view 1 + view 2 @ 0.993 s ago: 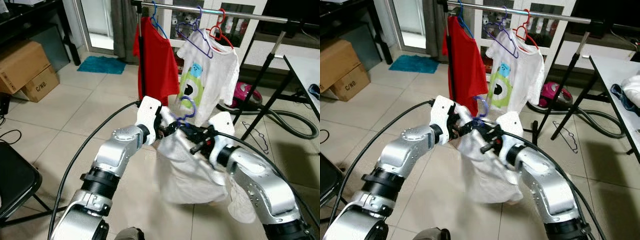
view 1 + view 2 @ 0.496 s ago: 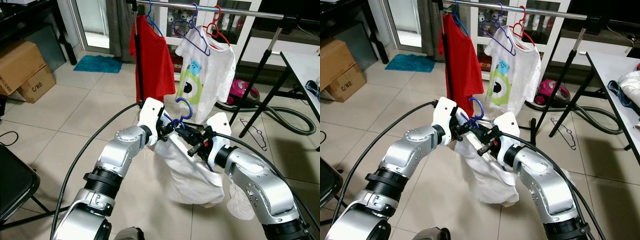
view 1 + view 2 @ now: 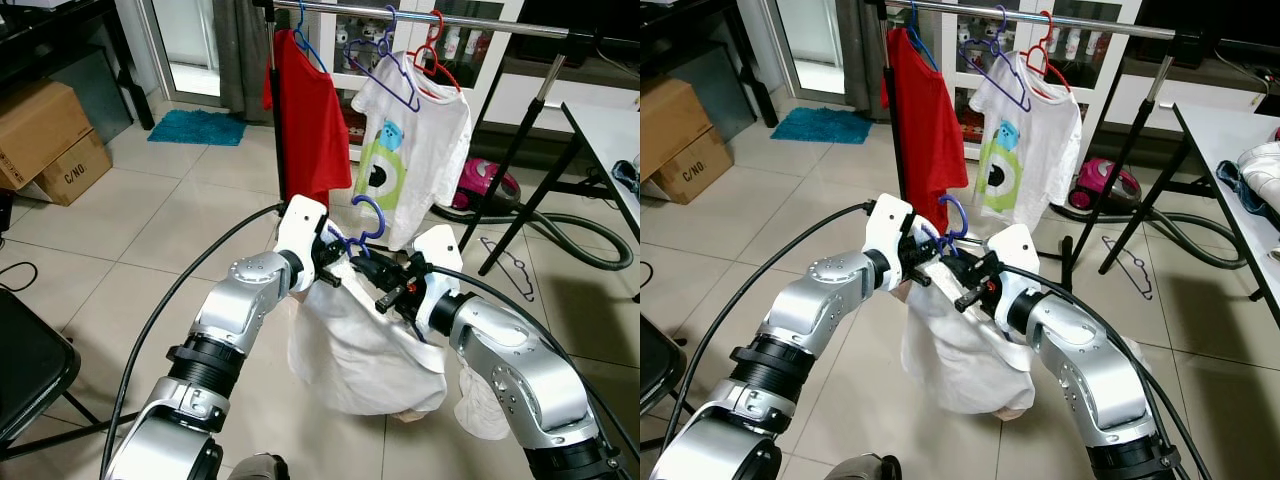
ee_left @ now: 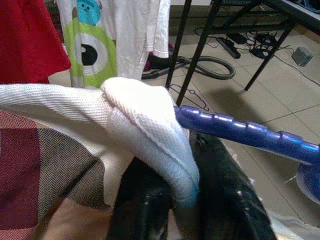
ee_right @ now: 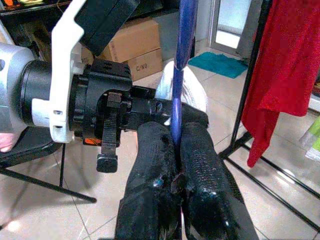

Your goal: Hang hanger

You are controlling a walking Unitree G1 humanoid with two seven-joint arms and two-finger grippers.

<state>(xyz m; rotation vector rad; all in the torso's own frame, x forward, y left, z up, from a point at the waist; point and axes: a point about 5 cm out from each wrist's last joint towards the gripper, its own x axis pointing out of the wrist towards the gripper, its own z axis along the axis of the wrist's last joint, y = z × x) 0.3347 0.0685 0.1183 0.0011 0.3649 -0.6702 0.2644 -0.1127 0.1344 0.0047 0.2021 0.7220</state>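
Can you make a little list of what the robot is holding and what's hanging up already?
held thing: blue hanger with a white garment on it
left gripper: shut on the garment's edge at the hanger's arm
right gripper: shut on the hanger
rail: above and ahead of the grippers
already hanging: red shirt, white monster shirt, empty purple hanger
floor: spare hanger, vacuum cleaner
hanging done: not yet
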